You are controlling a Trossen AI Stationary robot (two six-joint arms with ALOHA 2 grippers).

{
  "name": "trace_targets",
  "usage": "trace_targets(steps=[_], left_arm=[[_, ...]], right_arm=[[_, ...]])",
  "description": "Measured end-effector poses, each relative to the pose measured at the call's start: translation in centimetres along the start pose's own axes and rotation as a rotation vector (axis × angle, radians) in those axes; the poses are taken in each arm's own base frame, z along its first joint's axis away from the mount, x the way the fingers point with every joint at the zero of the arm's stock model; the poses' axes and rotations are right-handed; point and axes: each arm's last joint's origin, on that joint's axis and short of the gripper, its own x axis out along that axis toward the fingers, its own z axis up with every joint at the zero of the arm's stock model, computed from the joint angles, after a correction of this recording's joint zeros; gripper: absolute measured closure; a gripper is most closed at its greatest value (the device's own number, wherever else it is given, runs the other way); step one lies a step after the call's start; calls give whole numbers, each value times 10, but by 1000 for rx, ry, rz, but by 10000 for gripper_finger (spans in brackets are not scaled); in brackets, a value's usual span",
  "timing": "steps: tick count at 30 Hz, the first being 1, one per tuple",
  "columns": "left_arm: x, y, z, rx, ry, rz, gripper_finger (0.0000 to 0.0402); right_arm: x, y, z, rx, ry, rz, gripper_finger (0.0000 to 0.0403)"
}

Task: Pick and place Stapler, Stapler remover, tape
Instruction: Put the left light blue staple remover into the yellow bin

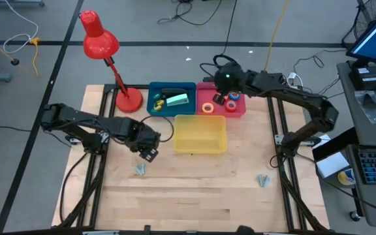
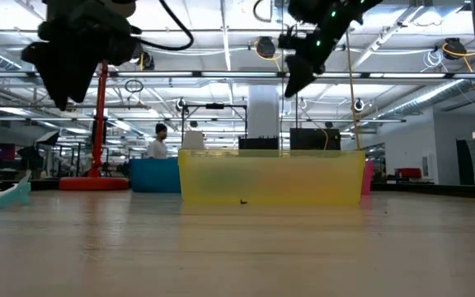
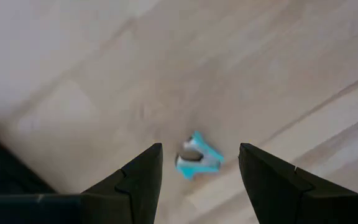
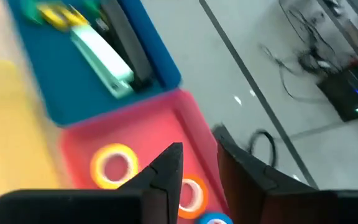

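A light-blue stapler remover (image 3: 197,159) lies on the wooden table (image 1: 194,196). My left gripper (image 3: 201,149) hangs over it, pointing down and open, a finger on either side and well above it (image 1: 150,154). A second remover (image 1: 262,179) lies near the right front. My right gripper (image 4: 197,146) is raised over the pink bin (image 1: 240,111); its fingers stand a little apart with nothing between them. Yellow (image 4: 114,165), orange (image 4: 191,193) and blue (image 4: 216,219) tape rolls lie flat in that bin. A mint stapler (image 4: 104,59) and a black one (image 4: 126,43) lie in the blue bin (image 1: 155,88).
A yellow bin (image 1: 200,149) stands at mid-table in front of the blue and pink bins. A red desk lamp (image 1: 103,46) has its base (image 1: 128,101) on the far left of the table. In the low view a person (image 2: 157,140) shows far behind.
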Motion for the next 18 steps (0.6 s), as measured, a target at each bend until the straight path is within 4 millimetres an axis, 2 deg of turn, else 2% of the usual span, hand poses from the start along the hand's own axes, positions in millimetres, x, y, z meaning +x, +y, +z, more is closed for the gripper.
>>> trace_targets(steps=[5,10,13,18], left_arm=[[19,-2,-19,-113,69,42,190],[43,2,-43,-158,106,117,190],[51,3,-54,-189,112,138,190],[60,-1,-60,-297,154,83,190]], right_arm=[[-37,1,8,51,-127,48,313],[-65,2,9,75,-199,56,312],[-75,3,10,72,-229,64,314],[-81,9,11,93,-243,86,312]])
